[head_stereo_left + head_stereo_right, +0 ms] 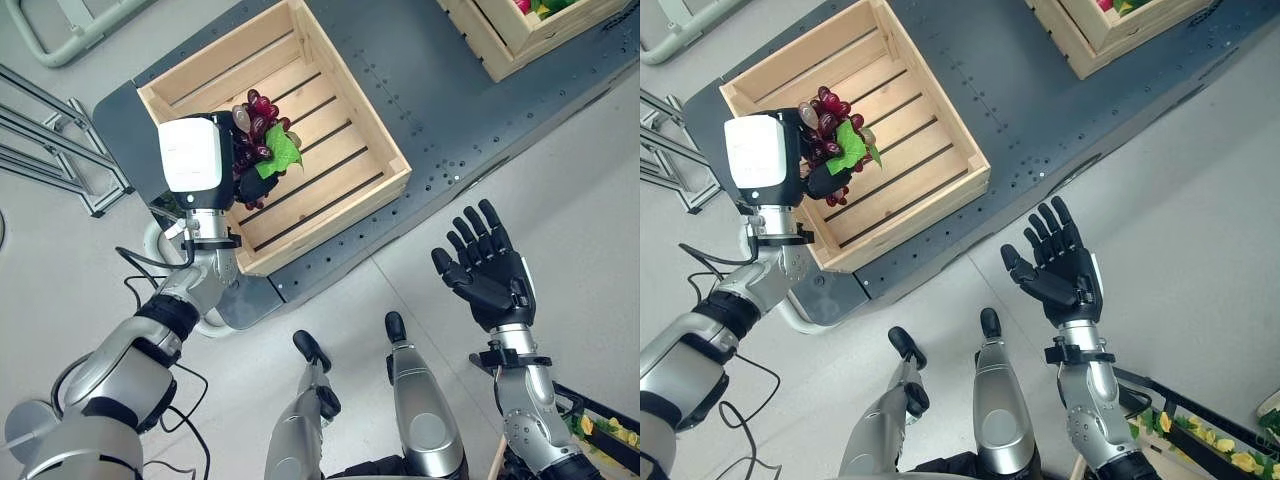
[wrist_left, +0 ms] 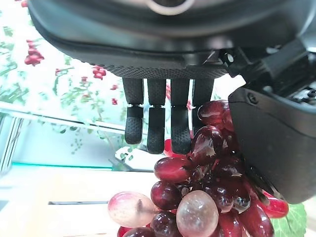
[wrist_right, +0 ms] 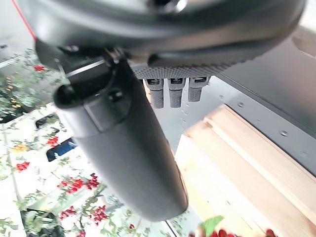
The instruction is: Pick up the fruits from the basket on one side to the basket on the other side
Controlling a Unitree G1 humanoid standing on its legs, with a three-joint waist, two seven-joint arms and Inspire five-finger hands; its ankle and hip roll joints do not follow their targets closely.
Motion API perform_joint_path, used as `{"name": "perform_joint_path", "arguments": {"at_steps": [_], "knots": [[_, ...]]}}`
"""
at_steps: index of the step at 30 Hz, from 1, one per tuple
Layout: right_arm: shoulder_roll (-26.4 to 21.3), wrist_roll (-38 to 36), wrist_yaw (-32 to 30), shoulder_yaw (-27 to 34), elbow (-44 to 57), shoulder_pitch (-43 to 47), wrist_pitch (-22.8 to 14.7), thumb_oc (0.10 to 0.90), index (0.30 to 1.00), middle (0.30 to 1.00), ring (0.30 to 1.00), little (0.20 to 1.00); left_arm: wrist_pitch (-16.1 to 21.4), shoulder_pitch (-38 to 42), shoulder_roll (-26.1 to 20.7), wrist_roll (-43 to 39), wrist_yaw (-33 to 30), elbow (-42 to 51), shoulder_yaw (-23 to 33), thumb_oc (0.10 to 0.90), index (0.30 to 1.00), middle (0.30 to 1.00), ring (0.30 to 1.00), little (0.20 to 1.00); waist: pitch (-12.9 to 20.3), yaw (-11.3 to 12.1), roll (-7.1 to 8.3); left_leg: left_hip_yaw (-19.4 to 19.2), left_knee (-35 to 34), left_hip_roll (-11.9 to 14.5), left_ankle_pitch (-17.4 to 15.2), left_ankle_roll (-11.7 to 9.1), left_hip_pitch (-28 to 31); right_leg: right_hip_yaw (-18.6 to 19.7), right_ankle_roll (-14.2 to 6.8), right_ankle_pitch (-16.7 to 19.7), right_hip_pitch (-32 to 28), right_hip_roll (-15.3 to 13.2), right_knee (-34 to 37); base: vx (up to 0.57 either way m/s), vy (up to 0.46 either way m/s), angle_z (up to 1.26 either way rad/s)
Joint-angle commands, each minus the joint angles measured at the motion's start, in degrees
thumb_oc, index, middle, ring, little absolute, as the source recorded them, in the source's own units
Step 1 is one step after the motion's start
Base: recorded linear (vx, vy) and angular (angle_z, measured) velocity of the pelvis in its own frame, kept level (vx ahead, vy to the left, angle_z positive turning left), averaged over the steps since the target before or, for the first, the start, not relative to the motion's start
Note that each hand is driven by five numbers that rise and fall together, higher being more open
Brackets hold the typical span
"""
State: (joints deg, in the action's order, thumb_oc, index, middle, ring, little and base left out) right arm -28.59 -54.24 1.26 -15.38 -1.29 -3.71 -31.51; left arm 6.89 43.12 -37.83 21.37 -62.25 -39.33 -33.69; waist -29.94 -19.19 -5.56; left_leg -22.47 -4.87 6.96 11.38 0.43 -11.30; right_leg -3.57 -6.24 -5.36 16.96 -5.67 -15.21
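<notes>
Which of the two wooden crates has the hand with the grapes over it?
The near, slatted crate on the robot's left. The left hand holds the grape bunch above it; the other crate, at the far right, already holds fruit.

No readable text, labels, numbers or signs anywhere: nothing legible on crates, table, hands or floor.
</notes>
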Motion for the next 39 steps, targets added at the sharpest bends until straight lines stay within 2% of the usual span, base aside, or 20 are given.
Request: {"name": "perform_joint_path", "arguments": {"at_steps": [1, 2, 3, 4, 5, 8, 14, 16, 21, 22, 26, 27, 30, 34, 39], "knots": [[2.58, 4.91, 1.02, 1.28, 5.58, -3.07, -6.41, 0.800, 0.900, 0.900, 0.900, 0.900, 19.04, -0.94, 2.78, -3.42, -12.84, 3.67, 11.48, 0.400, 0.300, 0.300, 0.300, 0.300, 12.03, -0.53, 3.84, 0.51, -0.13, 2.20, -5.62, -5.67, 7.38, 1.85, 2.06, 9.20, -4.72, 2.28, 16.20, 0.00, 0.000, 0.00], [2.67, 4.99, 0.97, 1.29, 5.64, -3.12, -6.39, 0.800, 0.900, 0.900, 0.900, 0.900, 19.46, -1.26, 3.08, -3.51, -12.70, 3.98, 11.78, 0.400, 0.300, 0.300, 0.300, 0.300, 12.15, -0.49, 3.87, 0.57, -0.13, 2.20, -5.63, -5.65, 7.42, 1.84, 2.06, 9.20, -4.81, 2.28, 16.24, 0.00, 0.000, 0.00], [3.54, 5.64, 0.85, 1.49, 6.35, -3.42, -6.53, 0.800, 0.900, 0.900, 0.900, 0.900, 26.65, -4.39, 6.70, -7.56, -9.80, 6.72, 14.74, 0.400, 0.300, 0.300, 0.300, 0.300, 13.35, 0.11, 4.19, 1.20, -0.13, 2.18, -5.87, -5.48, 7.93, 1.60, 2.10, 9.15, -5.84, 2.27, 16.69, 0.00, 0.000, 0.00], [3.85, 6.39, 0.73, 1.60, 6.58, -3.48, -6.65, 0.800, 0.900, 0.900, 0.900, 0.900, 28.91, -5.83, 8.48, -9.54, -7.81, 8.11, 15.93, 0.400, 0.300, 0.300, 0.300, 0.300, 13.90, 0.41, 4.33, 1.50, -0.13, 2.15, -5.98, -5.46, 8.16, 1.58, 2.06, 9.12, -6.36, 2.24, 16.93, 0.04, -0.007, 0.05], [4.45, 7.26, 0.80, 1.96, 7.27, -3.37, -6.39, 0.800, 0.900, 0.900, 0.900, 0.900, 34.24, -8.19, 11.46, -15.65, -2.50, 10.48, 17.53, 0.400, 0.300, 0.300, 0.300, 0.300, 14.90, 0.93, 4.58, 1.93, -0.13, 2.17, -6.24, -5.33, 8.70, 1.50, 2.02, 9.05, -7.31, 2.17, 17.37, 0.03, -0.003, 0.04], [5.51, 9.19, 0.59, 2.90, 9.92, -2.30, -3.89, 0.800, 0.900, 0.900, 0.900, 0.900, 37.51, -11.88, 16.51, -25.02, 7.86, 16.22, 17.47, 0.400, 0.300, 0.300, 0.300, 0.300, 16.79, 1.89, 5.08, 2.81, -0.13, 2.22, -6.74, -5.04, 9.49, 1.63, 1.92, 8.94, -9.01, 2.15, 18.10, 0.01, -0.007, -0.07], [5.54, 10.70, 3.95, 3.54, 14.97, -0.05, 4.41, 0.800, 0.900, 0.900, 0.900, 0.900, 33.03, -17.23, 21.75, -33.53, 20.56, 27.53, 14.84, 0.400, 0.300, 0.300, 0.300, 0.300, 20.31, 4.01, 5.21, 3.60, -0.13, 1.52, -8.18, -4.30, 11.53, 2.09, 1.74, 9.27, -11.74, 1.82, 20.21, 0.00, -0.001, -0.01], [5.32, 9.56, 6.39, 3.18, 15.95, 1.13, 7.10, 0.800, 0.900, 0.900, 0.900, 0.900, 30.43, -18.83, 22.09, -36.00, 23.94, 30.70, 13.88, 0.400, 0.300, 0.300, 0.300, 0.300, 21.29, 4.95, 5.17, 4.06, -0.13, 1.45, -8.57, -4.08, 12.12, 1.88, 1.59, 9.25, -12.24, 1.66, 20.21, 0.00, 0.000, 0.00], [4.50, 10.94, 6.82, 2.34, 17.46, 3.70, 10.51, 0.800, 0.900, 0.900, 0.900, 0.900, 25.46, -21.12, 21.92, -36.20, 29.34, 33.17, 11.87, 0.400, 0.300, 0.300, 0.300, 0.300, 22.67, 6.52, 5.18, 5.17, -0.13, 1.25, -9.19, -3.89, 13.06, 1.34, 1.41, 9.34, -13.06, 1.69, 20.21, -0.01, -0.019, 0.06], [3.90, 11.15, 7.67, 2.10, 17.93, 5.27, 12.10, 0.800, 0.900, 0.900, 0.900, 0.900, 24.02, -22.06, 21.12, -37.28, 31.23, 33.79, 11.41, 0.400, 0.300, 0.300, 0.300, 0.300, 23.37, 7.26, 5.25, 5.54, -0.13, 1.35, -9.39, -3.88, 13.50, 0.97, 1.31, 9.27, -13.47, 1.65, 20.21, 0.01, -0.042, 0.18], [2.50, 11.74, 9.87, 1.41, 18.54, 7.80, 15.33, 0.800, 0.900, 0.900, 0.900, 0.900, 23.15, -23.45, 19.95, -36.78, 34.01, 34.27, 11.21, 0.400, 0.300, 0.300, 0.300, 0.300, 24.56, 8.47, 5.42, 5.66, -0.13, 1.33, -9.80, -3.83, 14.21, 0.42, 1.20, 9.11, -13.90, 1.53, 20.21, 0.01, -0.034, 0.01], [1.93, 11.95, 9.64, 1.03, 18.69, 8.27, 16.24, 0.800, 0.900, 0.900, 0.900, 0.900, 23.10, -23.79, 19.60, -33.75, 33.57, 34.40, 11.07, 0.400, 0.300, 0.300, 0.300, 0.300, 24.82, 8.81, 5.46, 5.61, -0.13, 1.32, -9.94, -3.86, 14.41, 0.27, 1.11, 9.10, -13.98, 1.47, 20.21, 0.00, 0.000, 0.00], [1.05, 10.92, 10.26, 0.59, 18.83, 9.02, 18.34, 0.800, 0.900, 0.900, 0.900, 0.900, 23.09, -23.98, 18.55, -31.74, 33.54, 35.18, 10.58, 0.400, 0.300, 0.300, 0.300, 0.300, 25.12, 9.18, 5.61, 5.52, -0.13, 1.25, -10.19, -3.82, 14.63, 0.18, 0.94, 9.11, -14.14, 1.37, 20.21, 0.00, 0.000, 0.00], [-0.38, 12.21, 9.41, -0.03, 18.74, 9.77, 18.85, 0.800, 0.900, 0.900, 0.900, 0.900, 23.12, -24.06, 17.29, -29.24, 34.75, 36.62, 9.92, 0.400, 0.300, 0.300, 0.300, 0.300, 25.61, 9.39, 5.88, 5.69, -0.13, 1.18, -10.52, -3.72, 14.96, 0.50, 0.60, 9.32, -14.19, 1.40, 20.21, 0.00, 0.000, 0.00], [-0.88, 11.72, 9.20, -0.22, 18.00, 10.21, 19.50, 0.800, 0.900, 0.900, 0.900, 0.900, 22.85, -23.99, 16.23, -30.37, 36.20, 38.06, 9.07, 0.400, 0.300, 0.300, 0.300, 0.300, 25.90, 9.58, 5.96, 6.01, -0.13, 1.26, -10.64, -3.77, 15.14, 0.38, 0.42, 9.48, -14.31, 1.55, 20.21, 0.00, 0.000, 0.00]]}}
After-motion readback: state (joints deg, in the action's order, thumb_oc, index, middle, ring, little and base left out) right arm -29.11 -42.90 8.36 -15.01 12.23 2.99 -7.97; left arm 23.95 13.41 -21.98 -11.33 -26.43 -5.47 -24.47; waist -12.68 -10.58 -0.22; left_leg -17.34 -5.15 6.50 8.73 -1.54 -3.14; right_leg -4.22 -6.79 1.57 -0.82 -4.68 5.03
